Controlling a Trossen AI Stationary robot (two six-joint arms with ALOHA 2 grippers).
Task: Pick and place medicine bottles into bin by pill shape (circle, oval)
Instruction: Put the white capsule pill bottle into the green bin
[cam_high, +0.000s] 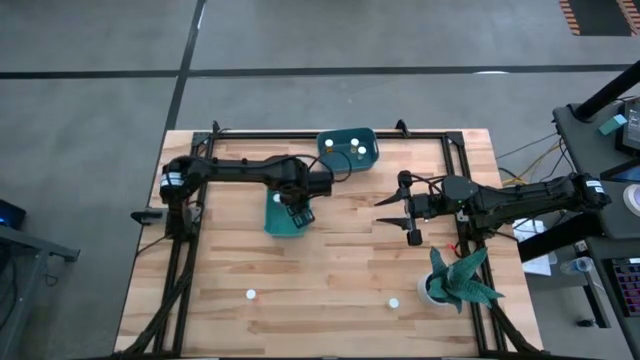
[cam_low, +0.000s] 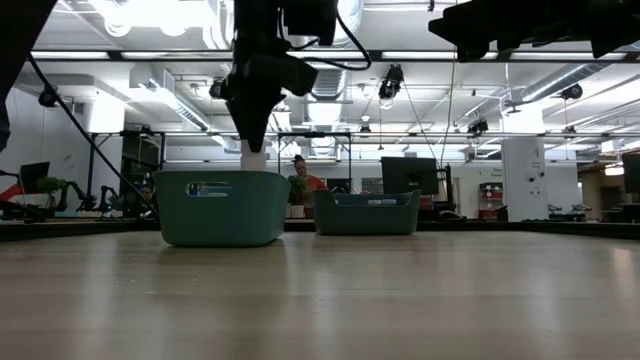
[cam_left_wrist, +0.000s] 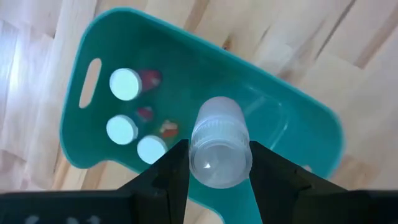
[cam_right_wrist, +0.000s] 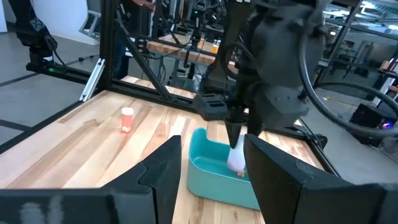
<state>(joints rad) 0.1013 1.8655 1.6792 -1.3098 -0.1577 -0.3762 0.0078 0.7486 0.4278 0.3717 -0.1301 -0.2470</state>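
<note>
Currently, the left hand (cam_left_wrist: 214, 163) is clamped on a small translucent medicine bottle with a ribbed pale cap (cam_left_wrist: 219, 144), held above the nearer teal plastic bin (cam_high: 283, 219) on the wooden slatted surface (cam_high: 330, 260). Three white-capped bottles (cam_left_wrist: 124, 84) stand inside that bin near its handle slot. The handle slot in the bin's wall is open.

The second teal plastic bin (cam_high: 347, 148) sits at the far edge of the surface and contains white-capped bottles (cam_high: 357, 148). Its front likewise has a handle slot.

The right hand (cam_high: 409, 211) hovers over bare wood, well apart from both bins, fingers spread with nothing between them.

Two loose white-capped bottles (cam_high: 251, 295) (cam_high: 394, 302) stand near the front edge. One of them is orange-tinted. A teal-leaved plant in a white pot (cam_high: 455, 280) occupies the front right corner.
</note>
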